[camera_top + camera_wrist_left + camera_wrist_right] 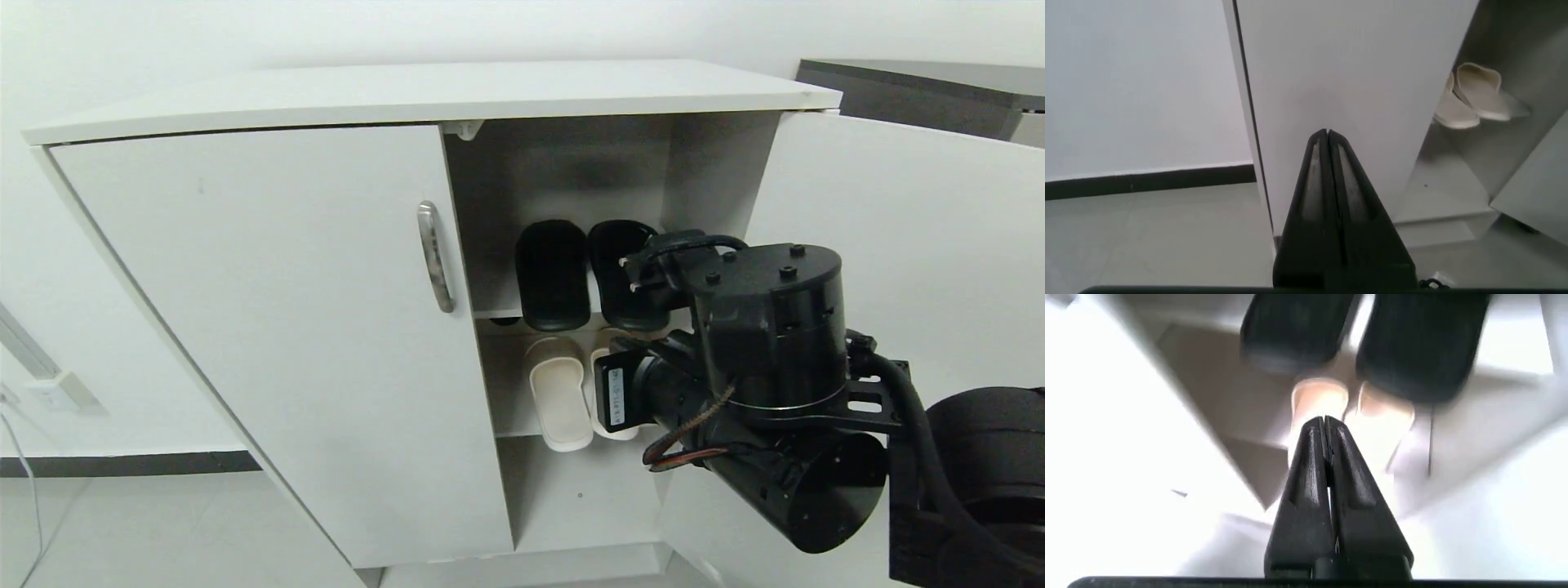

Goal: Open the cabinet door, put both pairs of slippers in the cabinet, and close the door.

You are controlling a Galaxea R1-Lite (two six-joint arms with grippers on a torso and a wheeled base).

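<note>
The white cabinet (408, 94) has its right door (922, 220) swung open and its left door (269, 327) closed. A pair of black slippers (553, 278) stands on the upper shelf. Below it, a pair of cream slippers (559, 392) stands on the middle shelf. My right arm (767, 367) hangs in front of the opening. My right gripper (1325, 425) is shut and empty, just short of the cream slippers (1384, 412) and under the black slippers (1421, 343). My left gripper (1327, 139) is shut and empty, facing the closed left door (1355, 82), with the cream slippers (1474, 94) off to one side.
A metal handle (435, 256) sits on the closed left door's inner edge. The bottom compartment (580, 490) of the cabinet holds nothing. A grey floor (1151, 237) and a white wall with a dark baseboard (122, 464) lie left of the cabinet.
</note>
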